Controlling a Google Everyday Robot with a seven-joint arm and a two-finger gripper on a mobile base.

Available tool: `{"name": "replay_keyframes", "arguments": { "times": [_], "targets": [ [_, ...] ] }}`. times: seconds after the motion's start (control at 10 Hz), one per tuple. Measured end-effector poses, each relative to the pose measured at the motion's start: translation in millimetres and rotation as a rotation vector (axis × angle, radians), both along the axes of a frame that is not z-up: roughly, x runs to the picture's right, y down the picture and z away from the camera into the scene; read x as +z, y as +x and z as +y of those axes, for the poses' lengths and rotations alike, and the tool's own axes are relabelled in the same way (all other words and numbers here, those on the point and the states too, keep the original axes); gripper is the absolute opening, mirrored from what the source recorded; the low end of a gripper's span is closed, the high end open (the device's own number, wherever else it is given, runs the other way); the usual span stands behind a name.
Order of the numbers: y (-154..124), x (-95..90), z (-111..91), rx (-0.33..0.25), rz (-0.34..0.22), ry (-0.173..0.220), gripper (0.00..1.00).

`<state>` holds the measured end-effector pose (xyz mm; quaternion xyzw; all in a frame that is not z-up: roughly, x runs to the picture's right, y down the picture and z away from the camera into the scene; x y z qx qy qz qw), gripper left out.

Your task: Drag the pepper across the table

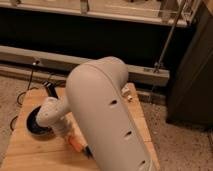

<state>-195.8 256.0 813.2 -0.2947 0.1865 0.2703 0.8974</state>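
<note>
My arm (107,115) fills the middle of the view. Its big white link runs from a rounded shoulder end at upper centre down to the bottom edge, with a row of dark holes along its right side. To its left, the slimmer white wrist (52,114) bends at a rounded joint and angles down and to the right. The gripper (82,146) sits low at the wrist's end, tucked against the big link's left edge and mostly visible to the left of it. Its fingers are closed together.
</note>
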Motion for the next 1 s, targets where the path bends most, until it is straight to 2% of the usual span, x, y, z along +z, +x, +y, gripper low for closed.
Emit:
{"name": "replay_keyframes", "arguments": {
  "times": [0.5,0.7,1.0],
  "targets": [
    [12,4.9,-4,-0.005,0.002,0.009,0.0],
    [13,9.3,-11,0.036,-0.028,0.014,0.0],
    [23,13.2,-34,0.109,-0.075,0.044,0.0]
  ]
}}
